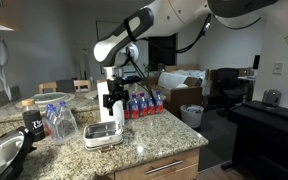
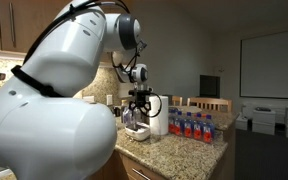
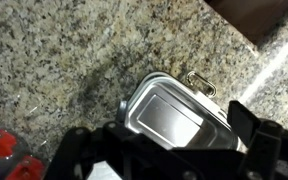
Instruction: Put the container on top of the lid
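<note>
gripper [image 3: 162,142] fingers spread, empty; container [image 3: 172,110] lower edge hidden behind it

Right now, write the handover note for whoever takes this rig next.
Gripper: open, empty, hanging above the counter.
Container: flat on the counter under the gripper, in front of the row of small bottles; nothing is touching it.
Lid: I cannot tell it apart from the container in any view. It may lie under the tub or be out of sight.
Done: no stacking can be confirmed.
Left: find the lid first. If it lies apart, grasp the container by its rim and set it squarely on the lid.
</note>
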{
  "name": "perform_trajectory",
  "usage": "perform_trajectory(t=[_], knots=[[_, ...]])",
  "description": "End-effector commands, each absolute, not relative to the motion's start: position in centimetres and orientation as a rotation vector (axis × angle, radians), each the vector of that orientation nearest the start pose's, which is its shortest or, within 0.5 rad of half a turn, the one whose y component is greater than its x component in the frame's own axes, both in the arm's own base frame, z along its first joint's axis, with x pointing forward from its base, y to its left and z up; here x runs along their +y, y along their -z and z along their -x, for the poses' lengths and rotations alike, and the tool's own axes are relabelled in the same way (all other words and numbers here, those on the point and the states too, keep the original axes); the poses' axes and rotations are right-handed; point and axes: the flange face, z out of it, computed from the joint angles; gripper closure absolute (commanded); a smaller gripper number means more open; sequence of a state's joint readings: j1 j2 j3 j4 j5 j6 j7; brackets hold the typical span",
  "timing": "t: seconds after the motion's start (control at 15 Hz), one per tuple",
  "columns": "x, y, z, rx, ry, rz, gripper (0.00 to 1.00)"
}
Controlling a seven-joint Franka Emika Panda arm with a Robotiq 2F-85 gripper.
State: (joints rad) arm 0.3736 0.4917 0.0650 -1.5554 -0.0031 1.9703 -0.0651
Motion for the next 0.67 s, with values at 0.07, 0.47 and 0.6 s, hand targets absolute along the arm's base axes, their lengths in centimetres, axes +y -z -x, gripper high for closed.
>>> perform_trajectory(t=[0.07,0.47,0.6], knots=[[23.7,-35.0,-58.5,-0.646,-0.002,3.013,0.0],[19.8,-32.2,-54.8,-0.275,0.343,2.972,0.0],[18.5,-31.2,-52.1,-0.147,0.339,2.953,0.0]])
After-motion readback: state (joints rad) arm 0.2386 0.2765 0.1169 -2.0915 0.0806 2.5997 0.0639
